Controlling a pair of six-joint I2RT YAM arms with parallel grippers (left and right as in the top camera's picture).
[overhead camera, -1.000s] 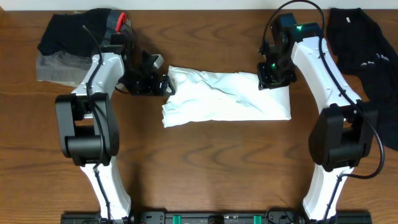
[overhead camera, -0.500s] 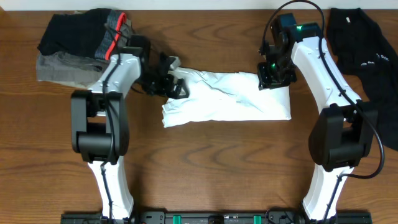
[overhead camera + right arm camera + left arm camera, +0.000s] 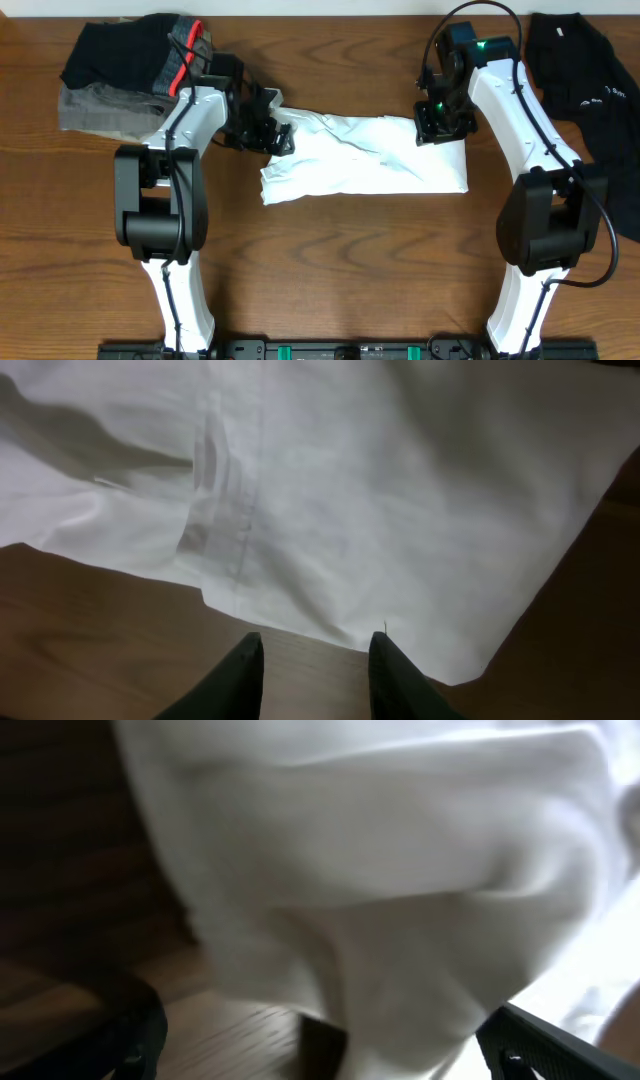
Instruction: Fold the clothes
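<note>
At the left end of the white T-shirt [image 3: 370, 160], the left gripper [image 3: 266, 130] stood with its jaws spread wide, cloth bunched between its fingers [image 3: 560, 1055] but not clamped. The right gripper [image 3: 315, 675], jaws narrowly apart and holding nothing, hovered just off the opposite end's edge. The shirt lay as a rumpled band across the middle of the wooden table [image 3: 330, 270]. Pinching only one layer would likely drag the fold askew.
</note>
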